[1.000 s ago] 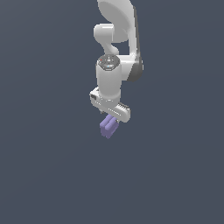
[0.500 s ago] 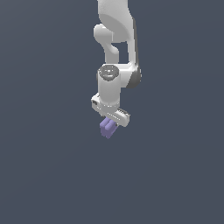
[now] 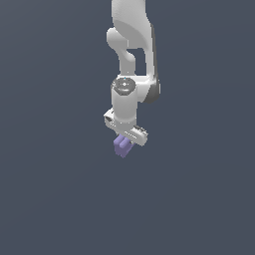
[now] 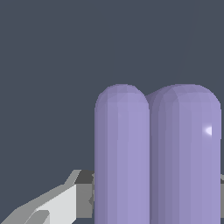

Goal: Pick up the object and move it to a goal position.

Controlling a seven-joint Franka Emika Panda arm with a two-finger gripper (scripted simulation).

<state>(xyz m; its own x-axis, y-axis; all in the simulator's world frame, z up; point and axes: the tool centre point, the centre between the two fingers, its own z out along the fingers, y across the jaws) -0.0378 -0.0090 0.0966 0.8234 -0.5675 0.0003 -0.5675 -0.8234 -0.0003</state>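
grasping step, by the look of it: gripper (image 3: 124,145) clamped on the object (image 3: 122,147), lavender piece still where it was, just under the white hand, well clear of anything else in the exterior view. in the wrist view, object (image 4: 157,153) large and close, two rounded lobes side by side with a groove running lengthwise between them, one grey finger (image 4: 48,205) touching its side.

to do this well: hold the squeeze firm and even, no loosening mid-travel. move smoothly, no jerks, since the rounded lobes probably give the pads little flat surface to bite on and could let the piece twist or slip. keep the wrist level so the piece hangs straight. release only once at the goal and settled.

hard to make out: no goal marker in either view, so direction and remaining distance unknowable from here. no table edge or floor line, only flat dark grey, so height above any surface not judgeable. second finger only partly visible beside the object in the wrist view. fingertips in the exterior view mostly covered by the hand and the piece. depth of the grip on the object unclear.
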